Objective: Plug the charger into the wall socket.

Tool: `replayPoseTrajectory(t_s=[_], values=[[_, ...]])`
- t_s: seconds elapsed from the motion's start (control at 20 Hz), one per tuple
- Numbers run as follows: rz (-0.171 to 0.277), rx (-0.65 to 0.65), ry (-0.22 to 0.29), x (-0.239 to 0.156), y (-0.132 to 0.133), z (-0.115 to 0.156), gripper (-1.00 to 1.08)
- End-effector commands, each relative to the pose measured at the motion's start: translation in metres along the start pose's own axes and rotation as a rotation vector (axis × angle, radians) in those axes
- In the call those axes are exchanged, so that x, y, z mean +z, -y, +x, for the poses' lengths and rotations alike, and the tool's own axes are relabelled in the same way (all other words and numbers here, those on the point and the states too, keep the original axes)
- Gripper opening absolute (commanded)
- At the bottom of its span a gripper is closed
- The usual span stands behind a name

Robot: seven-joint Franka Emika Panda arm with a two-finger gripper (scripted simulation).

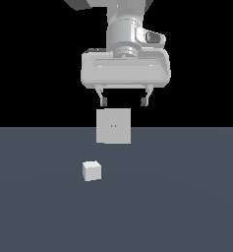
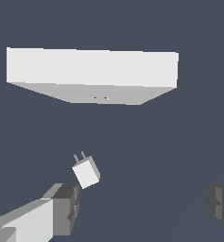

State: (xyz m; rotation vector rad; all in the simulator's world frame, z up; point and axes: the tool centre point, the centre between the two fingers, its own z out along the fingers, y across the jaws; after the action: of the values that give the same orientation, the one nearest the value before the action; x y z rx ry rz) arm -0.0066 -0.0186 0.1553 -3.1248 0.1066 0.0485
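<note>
In the exterior view the gripper hangs high over a dark grey-blue floor, its pale body broad across the upper middle of the frame and its two short dark-tipped fingers pointing down, spread wide apart with nothing between them. Directly under those fingertips, at about six o'clock from them, stands the wall socket, an upright light-grey square plate with two tiny yellowish holes at its centre; a narrow gap separates its top edge from the fingertips. The charger, a small pale cube, sits on the floor at roughly seven o'clock from the socket, apart from it and toward the exterior view's left, clear of the gripper as well. In the wrist view, the camera looks down on the same scene: the wall socket shows as a long light slab seen from above, with its shaded front face and the two yellowish holes just visible along the lower side. The charger lies on the floor well apart from the plate, turned at a slant, with two thin prongs sticking out of it and aimed at about eleven o'clock. The gripper stands open, one finger near the charger without touching it, the other at the frame's far edge, and bare floor between them.
</note>
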Motion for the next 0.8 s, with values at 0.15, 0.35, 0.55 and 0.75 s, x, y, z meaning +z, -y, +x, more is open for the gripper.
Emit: replayPoseTrajectory(t_s=[0.15,0.35,0.55,0.75], values=[[0.0,-0.003,-0.003,0.0,0.0,0.0,1.0],[0.003,-0.014,-0.016,0.003,0.002,-0.002,1.0],[0.006,-0.035,-0.04,0.006,0.005,-0.004,1.0],[0.012,-0.065,-0.075,0.012,0.01,-0.008,1.0]])
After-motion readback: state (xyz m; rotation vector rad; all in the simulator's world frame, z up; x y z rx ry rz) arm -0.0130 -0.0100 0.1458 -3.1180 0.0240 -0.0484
